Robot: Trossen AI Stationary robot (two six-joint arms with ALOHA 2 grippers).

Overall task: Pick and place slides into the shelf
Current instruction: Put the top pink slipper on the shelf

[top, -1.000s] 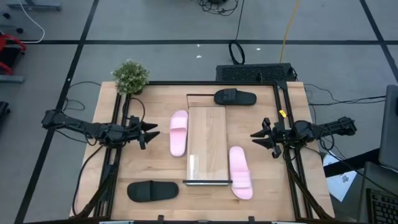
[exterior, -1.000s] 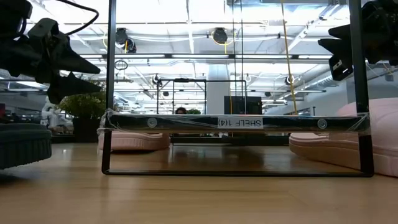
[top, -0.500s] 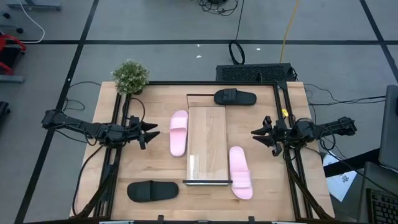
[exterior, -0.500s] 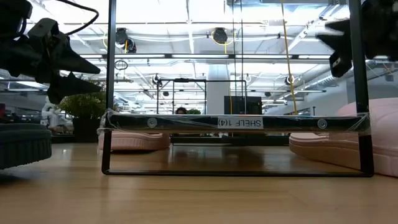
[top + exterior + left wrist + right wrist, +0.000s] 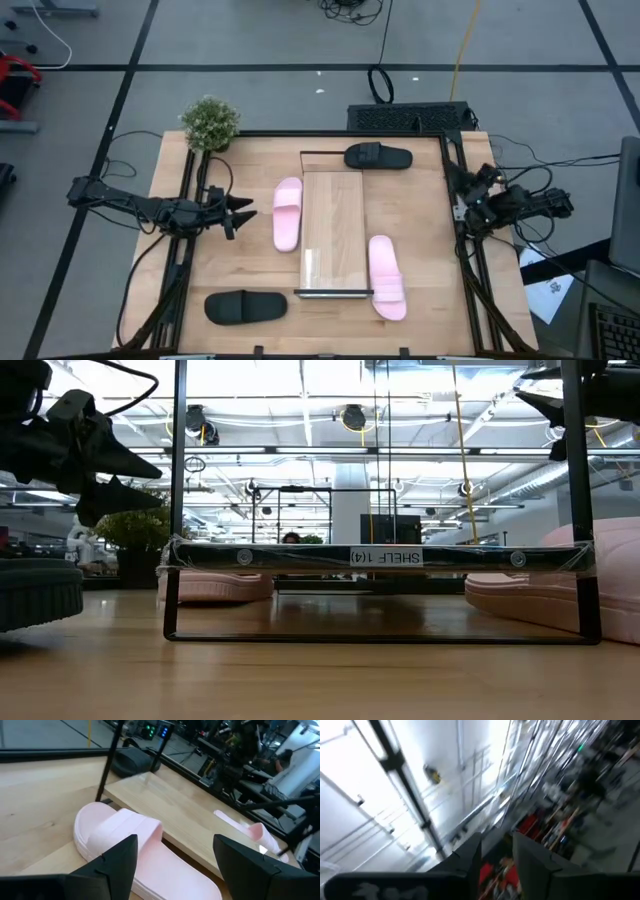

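Two pale pink slides (image 5: 287,213) (image 5: 386,277) lie sole-down on the table, one on either side of the shelf (image 5: 333,232). A black slide (image 5: 378,156) lies at the shelf's far end, and another black slide (image 5: 245,306) lies near the table's near-left corner. My left gripper (image 5: 243,213) hovers open left of the farther pink slide, pointing at it. My right gripper (image 5: 458,183) hangs over the table's right edge, tipped upward, with a narrow gap between its fingers (image 5: 470,857). Neither gripper touches anything.
A potted plant (image 5: 210,122) stands at the table's far-left corner. A dark flat device (image 5: 410,117) sits just beyond the far edge. Dark frame rails (image 5: 470,280) run along both sides of the table. In the low view the shelf's near rail (image 5: 375,557) stands raised on thin legs.
My right gripper has drawn back from pointing at the shelf toward the table's right and far edges. It has risen and tipped upward, so its wrist camera now faces the ceiling. The left arm and all slides have stayed put.
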